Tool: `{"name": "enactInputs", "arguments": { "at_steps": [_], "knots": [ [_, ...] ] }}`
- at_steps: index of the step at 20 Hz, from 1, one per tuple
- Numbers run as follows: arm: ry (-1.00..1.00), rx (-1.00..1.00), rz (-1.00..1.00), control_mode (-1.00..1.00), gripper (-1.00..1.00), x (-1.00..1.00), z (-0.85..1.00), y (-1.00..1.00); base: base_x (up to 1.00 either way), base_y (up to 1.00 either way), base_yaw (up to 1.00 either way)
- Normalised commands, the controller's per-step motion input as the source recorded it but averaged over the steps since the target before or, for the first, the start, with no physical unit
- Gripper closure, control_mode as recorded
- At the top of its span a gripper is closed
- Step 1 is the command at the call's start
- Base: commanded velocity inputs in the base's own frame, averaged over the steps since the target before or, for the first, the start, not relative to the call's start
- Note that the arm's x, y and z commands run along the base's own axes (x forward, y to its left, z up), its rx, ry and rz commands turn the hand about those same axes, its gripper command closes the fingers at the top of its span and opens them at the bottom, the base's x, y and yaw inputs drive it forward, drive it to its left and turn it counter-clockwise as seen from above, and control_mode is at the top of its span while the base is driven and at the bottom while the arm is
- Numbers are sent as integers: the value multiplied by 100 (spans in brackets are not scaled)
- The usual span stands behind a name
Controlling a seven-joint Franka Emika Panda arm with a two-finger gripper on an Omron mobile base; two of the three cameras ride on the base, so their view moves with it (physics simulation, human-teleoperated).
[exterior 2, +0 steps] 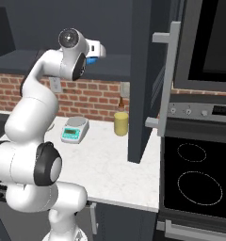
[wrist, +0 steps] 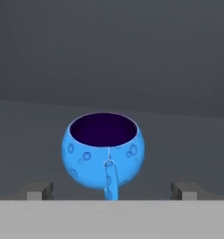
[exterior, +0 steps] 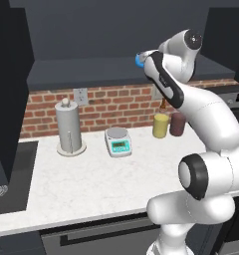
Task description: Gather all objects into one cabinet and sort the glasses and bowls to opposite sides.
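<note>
A squat bright-blue cup (wrist: 103, 151) with a dark inside stands upright on the flat dark shelf (wrist: 188, 140) of the wide dark grey wall cabinet (exterior: 91, 69). Its small handle points towards the hand. My gripper (wrist: 112, 190) is open. Its fingertips (wrist: 39, 189) stand far apart on either side of the cup's near face, not touching it. From the base, the arm reaches up to the shelf, and the cup (exterior: 139, 60) (exterior 2: 91, 60) peeks out beside the hand. The bowl, the second blue cup and the orange mug are out of view.
On the white counter (exterior: 91, 184) below stand a paper towel holder (exterior: 70, 127), a kitchen scale (exterior: 118, 142), a yellow canister (exterior: 161, 125) and a dark red one (exterior: 177, 123). An open dark cabinet door (exterior 2: 143, 80) hangs beside the stove (exterior 2: 195, 179).
</note>
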Motion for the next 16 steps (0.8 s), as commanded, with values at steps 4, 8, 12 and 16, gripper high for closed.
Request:
{"name": "enactInputs", "arguments": {
  "at_steps": [4, 8, 12, 16],
  "knots": [
    [0, 0, 0, -100, -100, 0, -10, 0, 0, 0, 0],
    [1, 0, 0, -100, -100, 4, -19, 0, 0, 0, 0],
    [0, 0, 0, -100, -100, 16, -20, 0, 0, 0, 0],
    [0, 0, 0, -100, -100, 25, -6, 0, 0, 0, 0]
  ]
}}
